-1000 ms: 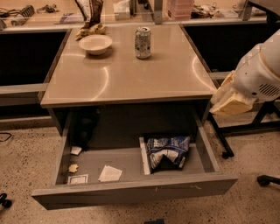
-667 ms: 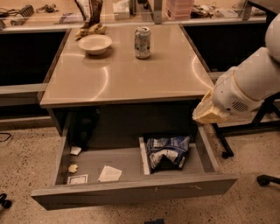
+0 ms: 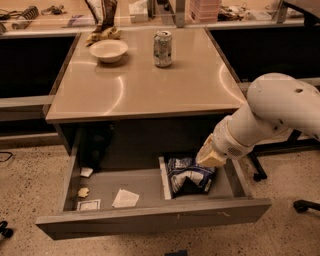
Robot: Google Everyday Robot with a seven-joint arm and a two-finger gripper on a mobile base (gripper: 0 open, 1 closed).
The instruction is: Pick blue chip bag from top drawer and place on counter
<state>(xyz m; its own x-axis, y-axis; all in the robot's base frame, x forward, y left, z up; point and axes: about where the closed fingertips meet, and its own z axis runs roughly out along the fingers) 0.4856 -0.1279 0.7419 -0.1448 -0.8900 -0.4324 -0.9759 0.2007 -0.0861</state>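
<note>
The blue chip bag lies crumpled in the right compartment of the open top drawer, right of the thin divider. My gripper hangs on the white arm that reaches in from the right. It sits over the bag's upper right corner, just below the counter's front edge. The beige counter above the drawer carries a soda can and a white bowl.
The drawer's left compartment holds paper scraps, a small crumb and a dark object at the back. A dark upright bag stands behind the bowl. A cluttered bench runs along the back. Chair casters sit at right.
The arm has swung left and down from beside the counter's right edge into the drawer opening, bringing the gripper over the blue chip bag. The bag has not moved.
</note>
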